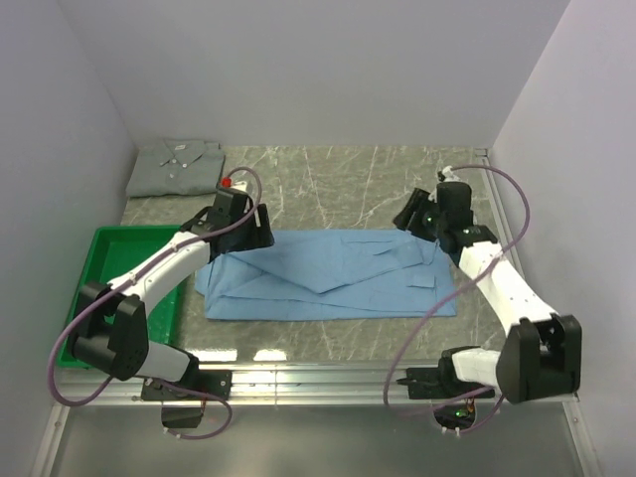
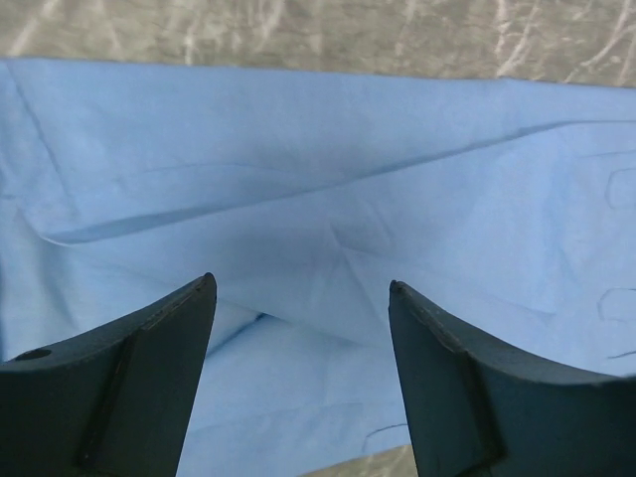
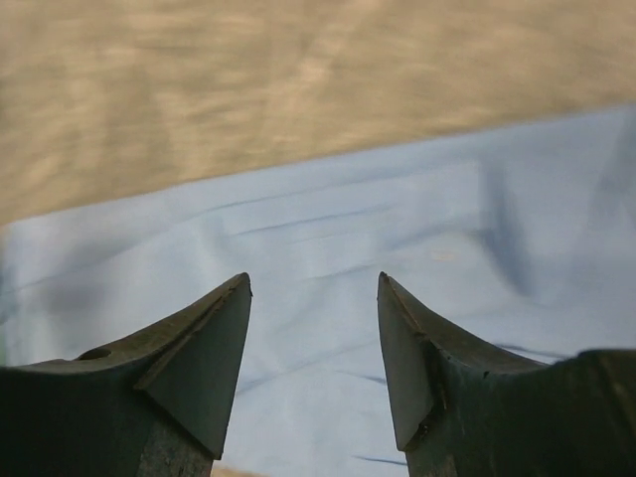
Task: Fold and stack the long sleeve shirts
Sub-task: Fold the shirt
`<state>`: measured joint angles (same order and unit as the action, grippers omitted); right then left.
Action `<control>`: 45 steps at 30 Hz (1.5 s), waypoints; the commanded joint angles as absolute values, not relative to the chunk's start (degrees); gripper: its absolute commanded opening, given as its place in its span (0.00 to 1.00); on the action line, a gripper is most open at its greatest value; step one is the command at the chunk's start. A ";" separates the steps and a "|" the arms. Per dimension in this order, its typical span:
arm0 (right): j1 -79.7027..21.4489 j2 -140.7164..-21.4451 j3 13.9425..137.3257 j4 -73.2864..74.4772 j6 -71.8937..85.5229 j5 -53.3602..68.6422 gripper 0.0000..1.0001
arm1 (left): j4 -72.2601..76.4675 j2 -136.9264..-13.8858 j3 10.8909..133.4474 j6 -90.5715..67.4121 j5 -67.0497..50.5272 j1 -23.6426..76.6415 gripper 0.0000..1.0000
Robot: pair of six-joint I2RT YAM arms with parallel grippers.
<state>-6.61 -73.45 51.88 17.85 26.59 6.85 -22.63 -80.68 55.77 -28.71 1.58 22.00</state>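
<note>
Green tray [image 1: 99,248] near-left, beside blue shirt [image 1: 328,273]. Grey shirt [image 1: 179,167] folded, far-left corner. Blue shirt mid-table, part-folded, long axis left-right. Left gripper [image 2: 298,288] and right gripper [image 3: 313,283] over its ends, pincers apart, empty.

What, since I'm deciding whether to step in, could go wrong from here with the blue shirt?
Both the left gripper and right gripper hang open over the light blue shirt, holding nothing. Its overlapping layers lie loose and creased, so a pinch might catch only the top layer and pull the fold apart. Dragging it toward the folded grey-green shirt could bunch it.
</note>
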 commanded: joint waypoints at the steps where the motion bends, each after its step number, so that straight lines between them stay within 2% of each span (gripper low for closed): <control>1: -12.99 -69.26 49.22 8.63 30.66 14.30 0.61 | -18.55 -78.05 53.88 -35.14 0.53 22.85 0.75; 5: -22.13 -73.72 50.26 0.11 35.67 24.05 0.62 | -15.13 -78.40 52.82 -39.28 0.70 22.85 0.74; 9: -28.20 -84.86 51.85 -13.24 41.89 34.94 0.60 | -11.78 -80.77 53.26 -42.01 0.53 22.41 0.72; 13: -33.64 -94.81 56.76 -17.14 43.42 39.46 0.57 | -8.97 -84.89 52.21 -44.46 -0.96 21.27 0.67; 16: -35.85 -101.85 61.59 -18.98 43.77 43.32 0.51 | -6.86 -87.70 50.72 -45.70 -2.19 19.95 0.55; 17: -36.90 -104.56 62.39 -19.42 43.86 44.03 0.50 | -6.42 -88.41 50.10 -45.79 -2.11 19.69 0.46; 18: -37.52 -105.89 63.19 -19.60 43.77 44.47 0.49 | -6.07 -89.72 49.84 -45.88 -1.85 19.51 0.41; 23: -38.32 -114.41 66.71 -17.14 43.15 46.58 0.43 | -5.28 -92.98 47.91 -48.42 -0.18 18.99 0.29; 35: -34.28 -122.61 63.55 -0.63 34.90 52.12 0.42 | -1.67 -98.70 44.03 -53.70 -0.18 14.15 0.29; 45: -31.64 -117.34 55.46 5.80 28.30 52.38 0.42 | -2.28 -100.38 46.49 -53.88 1.39 11.95 0.31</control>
<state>-32.29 -117.67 60.12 -4.19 33.41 56.14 1.72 -97.36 46.48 -55.81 -6.85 13.45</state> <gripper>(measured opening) 0.418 0.297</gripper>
